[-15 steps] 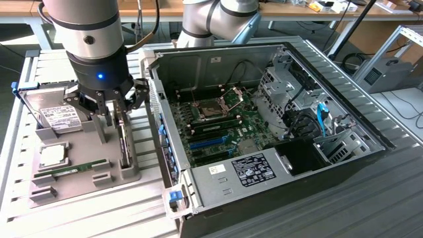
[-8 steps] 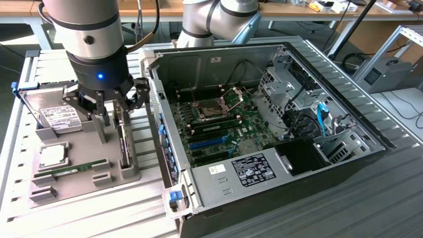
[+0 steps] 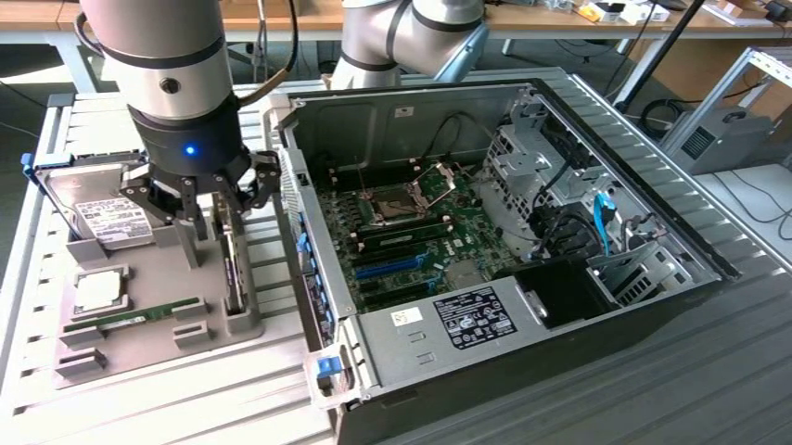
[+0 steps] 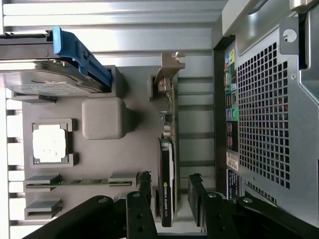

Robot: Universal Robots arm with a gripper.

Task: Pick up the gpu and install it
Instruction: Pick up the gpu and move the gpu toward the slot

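The gpu (image 4: pixel 167 164) stands on its edge in a slot of the grey parts holder (image 4: pixel 129 149), a thin dark card with its silver bracket (image 4: pixel 169 69) at the far end. My gripper (image 4: pixel 169 191) is open and straddles the card's near end. One black finger (image 4: pixel 144 186) is on each side, with a small gap to the card. In the exterior view the gripper (image 3: pixel 221 209) hangs low over the gpu (image 3: pixel 232 264), left of the open computer case (image 3: pixel 495 232).
The holder (image 3: pixel 136 348) also carries a hard drive (image 3: pixel 106 218), a CPU (image 3: pixel 99 289) and a green RAM stick (image 3: pixel 143 315). The case lies open with its motherboard (image 3: pixel 409 241) and blue slot (image 3: pixel 396 266) showing. Its perforated rear wall (image 4: pixel 269 114) stands close beside the gpu.
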